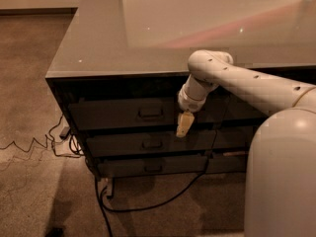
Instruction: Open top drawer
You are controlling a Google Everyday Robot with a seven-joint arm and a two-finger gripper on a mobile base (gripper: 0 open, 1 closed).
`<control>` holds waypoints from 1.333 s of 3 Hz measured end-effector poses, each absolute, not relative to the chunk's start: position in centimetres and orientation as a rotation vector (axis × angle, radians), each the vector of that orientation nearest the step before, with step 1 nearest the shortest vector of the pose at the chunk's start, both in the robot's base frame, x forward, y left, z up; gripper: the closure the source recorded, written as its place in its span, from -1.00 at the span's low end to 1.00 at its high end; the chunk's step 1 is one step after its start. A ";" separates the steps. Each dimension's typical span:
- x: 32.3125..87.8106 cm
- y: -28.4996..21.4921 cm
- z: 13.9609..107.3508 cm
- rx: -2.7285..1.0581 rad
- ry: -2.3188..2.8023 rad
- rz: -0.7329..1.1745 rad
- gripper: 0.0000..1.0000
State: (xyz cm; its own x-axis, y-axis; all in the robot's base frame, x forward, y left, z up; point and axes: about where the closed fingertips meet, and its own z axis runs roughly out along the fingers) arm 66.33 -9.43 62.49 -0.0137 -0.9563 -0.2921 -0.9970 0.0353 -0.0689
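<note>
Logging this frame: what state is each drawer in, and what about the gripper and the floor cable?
top drawer: shut, front in line with the ones below.
handle: free, nothing on it.
middle drawer: shut.
bottom drawer: shut.
gripper: points down at the top drawer's lower edge, right of the handle.
black cable: slack on the floor, running in under the drawers.

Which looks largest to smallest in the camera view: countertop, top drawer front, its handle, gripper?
1. countertop
2. top drawer front
3. gripper, hanging just right of the handle
4. handle
</note>
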 end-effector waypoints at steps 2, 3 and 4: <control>65.3 -10.8 63.7 -2.035 2.071 0.221 0.30; 63.4 -12.4 64.9 -2.078 2.083 0.227 0.75; 63.3 -12.3 64.8 -2.078 2.083 0.227 0.73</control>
State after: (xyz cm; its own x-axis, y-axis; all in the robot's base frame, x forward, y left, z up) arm 63.33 -12.34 64.82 0.0006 -0.9704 -0.2413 -0.9997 0.0058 -0.0257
